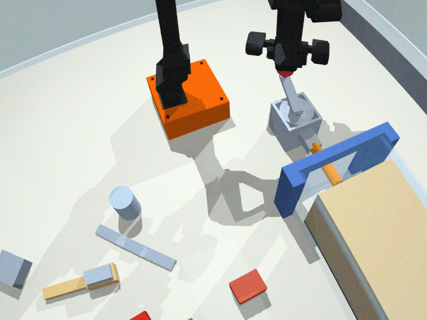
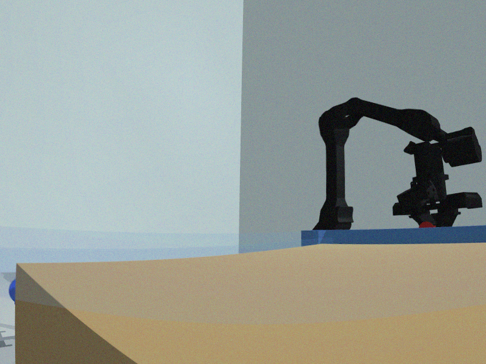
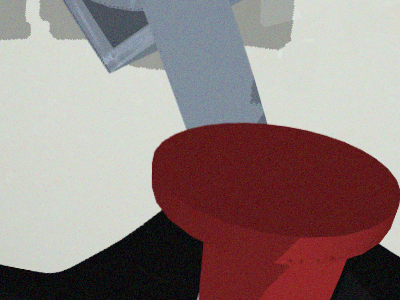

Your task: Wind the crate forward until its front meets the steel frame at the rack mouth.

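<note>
The beige crate (image 1: 370, 223) (image 2: 263, 283) lies on the near side of the blue frame (image 1: 338, 153) (image 2: 385, 236) and looks flat, its front short of the frame. An orange strap or rod (image 1: 331, 172) runs from it under the frame to the grey winch (image 1: 282, 131) (image 3: 111, 61). The grey crank handle (image 1: 292, 95) (image 3: 210, 60) stands on the winch top, its arm pointing away from the frame; its key is hidden. My gripper (image 1: 285, 70) (image 3: 272, 265) is shut on the handle's red knob (image 1: 285, 74) (image 2: 426, 225) (image 3: 275, 180).
My arm's base stands on an orange block (image 1: 210, 84) left of the winch. A blue-grey cylinder (image 1: 122, 199), a flat bar (image 1: 135, 247), a wooden-handled tool (image 1: 64, 288), a grey block (image 1: 12, 268) and a red block (image 1: 248, 285) lie in the foreground.
</note>
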{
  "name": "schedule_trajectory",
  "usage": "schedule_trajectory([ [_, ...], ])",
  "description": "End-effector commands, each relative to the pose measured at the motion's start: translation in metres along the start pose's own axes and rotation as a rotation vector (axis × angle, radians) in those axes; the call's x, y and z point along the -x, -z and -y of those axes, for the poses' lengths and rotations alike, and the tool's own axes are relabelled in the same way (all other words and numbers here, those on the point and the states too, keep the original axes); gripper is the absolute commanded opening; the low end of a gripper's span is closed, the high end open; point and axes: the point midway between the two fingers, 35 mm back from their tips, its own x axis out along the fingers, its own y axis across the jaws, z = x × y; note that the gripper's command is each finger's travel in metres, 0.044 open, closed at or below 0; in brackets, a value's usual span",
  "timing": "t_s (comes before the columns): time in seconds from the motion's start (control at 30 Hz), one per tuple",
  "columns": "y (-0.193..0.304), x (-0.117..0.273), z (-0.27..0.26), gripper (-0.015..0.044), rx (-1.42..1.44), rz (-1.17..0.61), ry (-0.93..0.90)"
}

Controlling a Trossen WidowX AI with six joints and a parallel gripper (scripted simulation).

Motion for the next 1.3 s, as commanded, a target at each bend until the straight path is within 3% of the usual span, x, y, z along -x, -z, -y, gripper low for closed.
schedule_trajectory([
  [0.0, -0.006, -0.001, 0.013, 0.0000, -0.003, 0.007, 0.021],
  [1.27, -0.065, 0.000, 0.056, 0.0000, -0.003, 0.013, 0.025],
])
